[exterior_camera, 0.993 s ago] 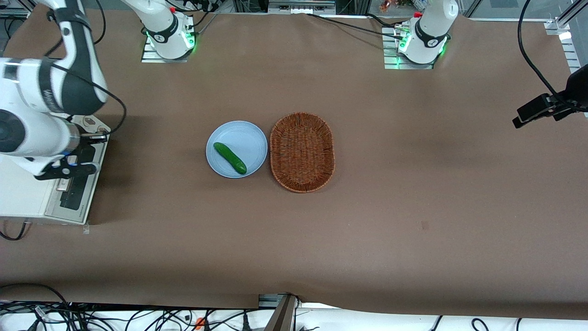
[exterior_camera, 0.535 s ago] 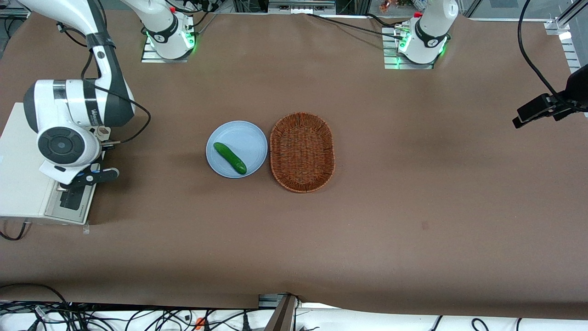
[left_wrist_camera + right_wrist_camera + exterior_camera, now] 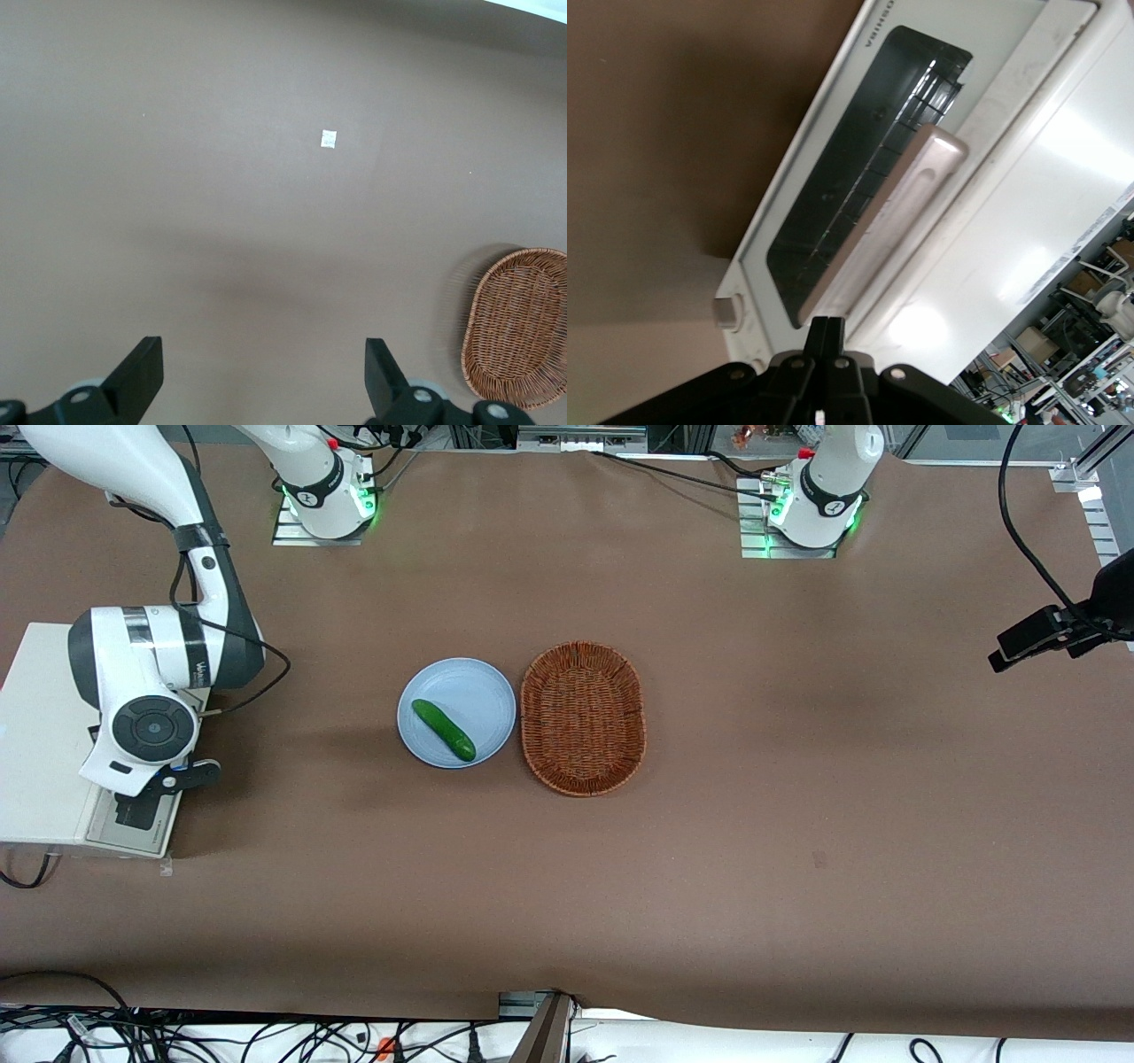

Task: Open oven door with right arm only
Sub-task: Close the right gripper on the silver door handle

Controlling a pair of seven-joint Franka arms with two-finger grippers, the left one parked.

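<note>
The right arm [image 3: 146,682] has shifted farther over the oven [image 3: 40,735], which is sitting at the working arm's end of the desk [image 3: 709,850]. The oven door [image 3: 859,195] is standing closed. The gripper [image 3: 827,335] is hovering just above the silver handle [image 3: 886,221], fingers pressed together.

The light is even and quite bright, coming from above — the brown tabletop [image 3: 709,850] shows no hard shadows. A soft dark shadow lies on it beside the right arm [image 3: 151,682], toward the plate [image 3: 456,712]. Green lamps glow at both arm bases. In the right wrist view, the top of the oven [image 3: 1063,230] is washed out by white glare, the oven door [image 3: 859,177] glass stays dark, and the end effector [image 3: 827,332] appears as a black, unsharp shape.
</note>
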